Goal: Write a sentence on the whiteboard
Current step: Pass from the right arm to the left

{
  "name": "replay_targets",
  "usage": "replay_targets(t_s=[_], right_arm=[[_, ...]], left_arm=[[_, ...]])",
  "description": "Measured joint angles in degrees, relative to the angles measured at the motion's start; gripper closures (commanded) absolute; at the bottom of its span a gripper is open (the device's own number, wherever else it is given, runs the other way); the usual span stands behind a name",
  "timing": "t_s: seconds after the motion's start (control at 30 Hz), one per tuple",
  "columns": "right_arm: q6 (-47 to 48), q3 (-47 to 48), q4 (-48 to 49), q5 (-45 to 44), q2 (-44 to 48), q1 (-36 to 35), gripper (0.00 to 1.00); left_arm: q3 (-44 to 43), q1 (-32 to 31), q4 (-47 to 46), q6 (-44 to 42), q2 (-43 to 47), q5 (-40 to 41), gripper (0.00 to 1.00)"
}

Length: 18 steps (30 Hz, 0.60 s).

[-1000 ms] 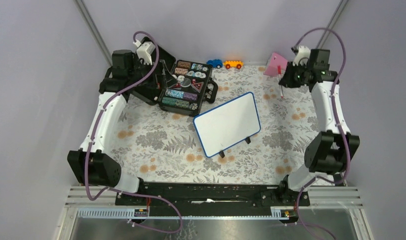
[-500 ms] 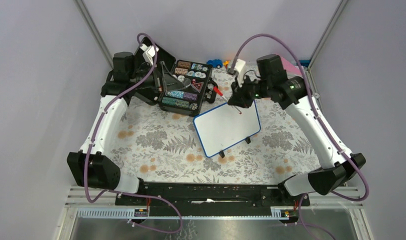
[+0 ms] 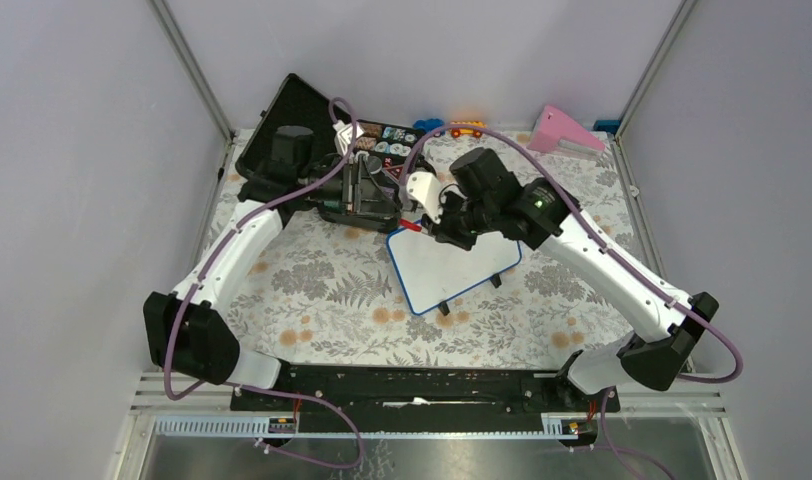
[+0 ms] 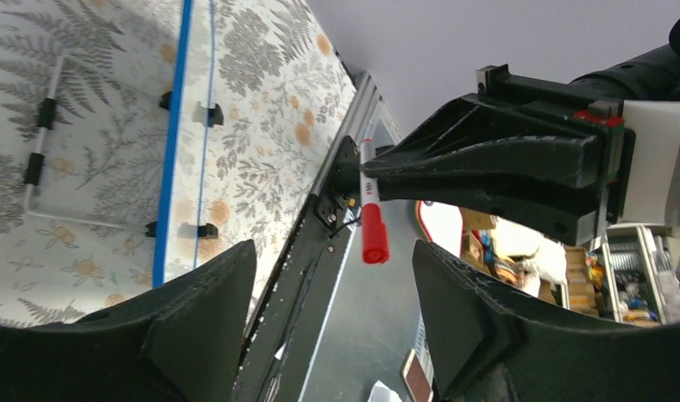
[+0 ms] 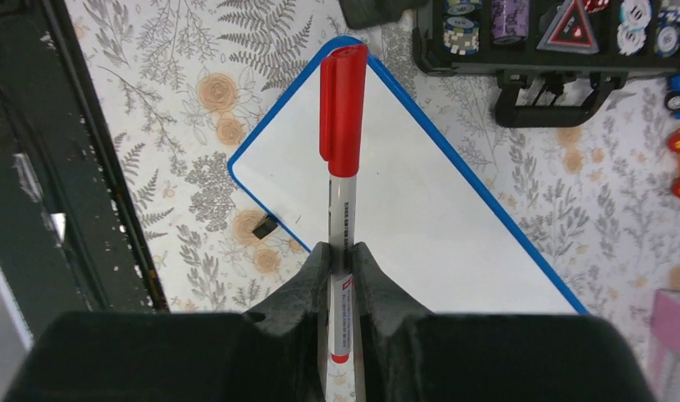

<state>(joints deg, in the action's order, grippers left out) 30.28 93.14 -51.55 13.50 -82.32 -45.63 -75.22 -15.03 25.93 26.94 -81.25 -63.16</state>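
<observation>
Floral tabletop (image 3: 322,280), whiteboard (image 3: 454,262) blank at its middle, right gripper (image 5: 341,251) pinching the red marker (image 5: 343,151) while the left gripper (image 4: 332,251) stands spread around its cap (image 4: 373,237): uncapping is the step, I'd say, needing a squeeze and pull.

Overhead, two close wrist views; common whiteboard (image 3: 452,272)

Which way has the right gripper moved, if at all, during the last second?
Yes: the right gripper swung leftward, from the pink wedge to the whiteboard's far-left corner, holding the marker.
</observation>
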Motion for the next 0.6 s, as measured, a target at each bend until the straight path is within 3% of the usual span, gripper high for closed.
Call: replay_targets(t_s=[0.23, 0.6], right_arm=[[2.3, 0.0, 1.1, -10.1, -0.9, -5.7, 1.00], [4.2, 0.0, 2.0, -15.5, -1.2, -8.3, 1.00]], left_arm=[[3.5, -1.3, -5.1, 5.4, 0.0, -3.8, 0.39], [11.9, -3.2, -22.2, 20.9, 0.0, -11.0, 0.59]])
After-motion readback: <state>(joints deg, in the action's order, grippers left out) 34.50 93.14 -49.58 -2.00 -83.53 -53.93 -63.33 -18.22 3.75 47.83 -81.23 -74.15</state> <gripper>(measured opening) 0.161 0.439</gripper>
